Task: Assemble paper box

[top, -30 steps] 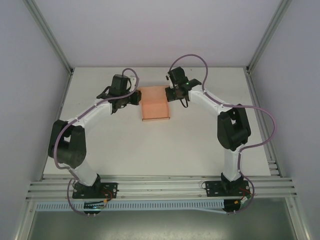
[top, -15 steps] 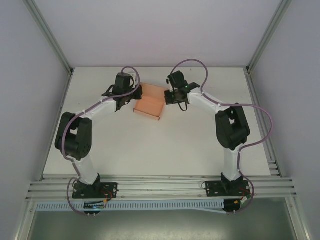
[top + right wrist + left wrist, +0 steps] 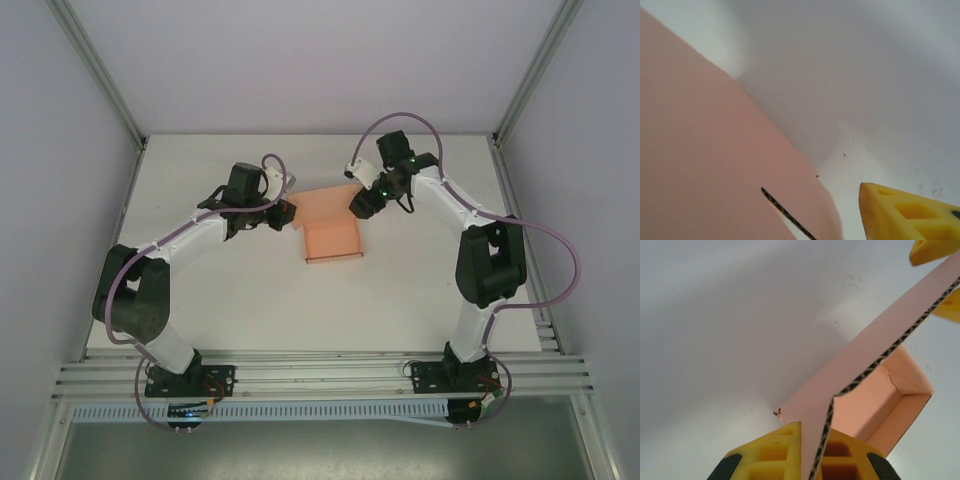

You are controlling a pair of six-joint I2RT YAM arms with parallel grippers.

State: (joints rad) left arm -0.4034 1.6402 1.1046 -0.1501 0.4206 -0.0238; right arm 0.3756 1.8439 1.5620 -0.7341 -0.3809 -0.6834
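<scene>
White table (image 3: 300, 300) inside pale, perhaps lavender-tinted, walls (image 3: 60, 200).

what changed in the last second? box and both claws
The salmon-pink cardboard box slid rightward and nearer across the white table, carried by the left claw. The right claw opened, letting go of the box's raised flap, and its wrist swung right. Unchanged: left claw shut on the box's wall, box open.

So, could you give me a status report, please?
Left end effector shut on paper box flap. Right end effector open beside it. Nothing obstructing.
</scene>
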